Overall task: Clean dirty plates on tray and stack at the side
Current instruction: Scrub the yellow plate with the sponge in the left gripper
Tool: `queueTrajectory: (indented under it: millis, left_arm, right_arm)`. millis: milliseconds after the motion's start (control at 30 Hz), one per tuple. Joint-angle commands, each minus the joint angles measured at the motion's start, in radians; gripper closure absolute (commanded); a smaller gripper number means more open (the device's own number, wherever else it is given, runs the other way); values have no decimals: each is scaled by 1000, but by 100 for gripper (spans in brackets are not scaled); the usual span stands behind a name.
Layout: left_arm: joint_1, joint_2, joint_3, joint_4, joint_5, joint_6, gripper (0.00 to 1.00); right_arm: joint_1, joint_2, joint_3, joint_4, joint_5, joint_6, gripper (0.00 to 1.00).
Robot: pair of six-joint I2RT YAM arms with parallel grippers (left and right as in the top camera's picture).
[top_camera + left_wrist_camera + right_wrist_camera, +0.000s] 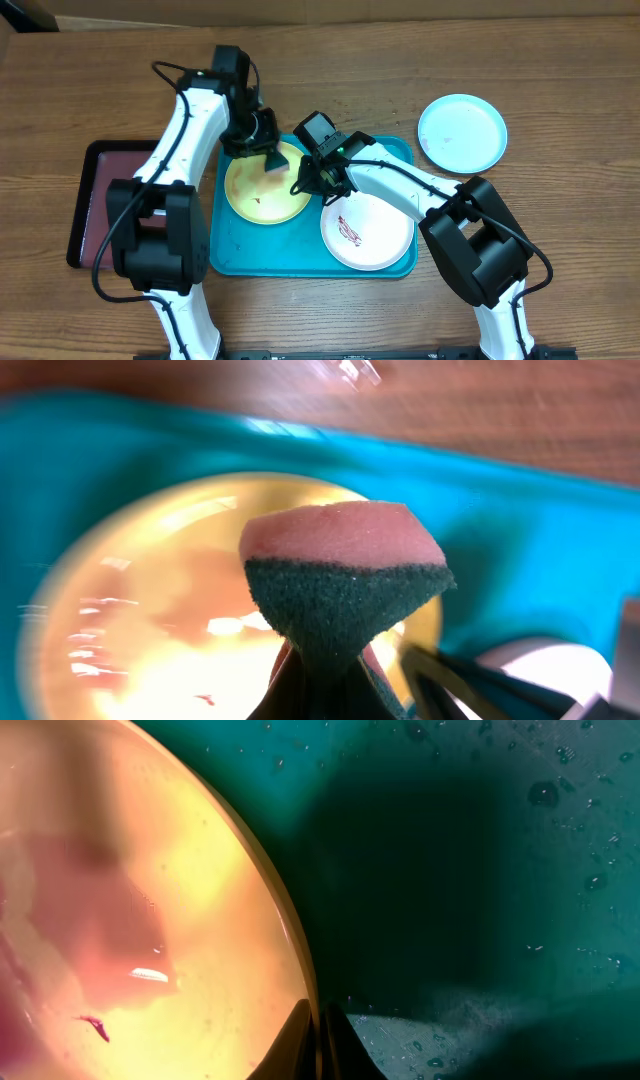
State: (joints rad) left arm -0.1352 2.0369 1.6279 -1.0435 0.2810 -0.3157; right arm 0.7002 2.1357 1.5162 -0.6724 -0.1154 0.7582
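A yellow plate [255,190] [150,610] [150,900] lies in the left half of the turquoise tray [260,255] [480,870]. One small reddish fleck [95,1025] shows on it. My left gripper [270,158] [320,670] is shut on a pink sponge with a dark green scrub face [340,570], held over the plate's far edge. Pinching the yellow plate's right rim is my right gripper [303,183] [318,1025], shut on it. A white plate [365,230] with red smears sits in the tray's right half. On the bare table at the right lies a light blue plate [462,132].
A dark maroon tray [95,200] with a black rim lies left of the turquoise tray, partly under my left arm. Water droplets dot the turquoise tray's floor [560,780]. The two grippers are close together over the tray.
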Motion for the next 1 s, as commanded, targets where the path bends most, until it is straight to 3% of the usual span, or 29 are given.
queueTrajectory:
  millis: [0, 300, 500, 633, 800, 967]
  left_arm:
    - [-31, 11, -81, 14, 95, 32, 96]
    - [-28, 11, -236, 27, -247, -31, 96]
    - [-22, 11, -267, 4, -681, -168, 96]
    - [-22, 11, -255, -20, -865, -226, 96]
    - [-22, 10, -156, -107, -965, -324, 96]
    - [0, 3, 63, -278, -972, -439, 96]
  right_arm:
    - [-8, 2, -23, 0, 36, -2, 96]
    - [-8, 2, -23, -2, 36, -3, 96]
    - [-8, 2, -23, -3, 35, -3, 96]
    - [-8, 2, -23, -10, 36, -6, 96]
    - [-8, 2, -23, -8, 36, -24, 96]
    - [-8, 0, -15, 10, 36, -113, 96]
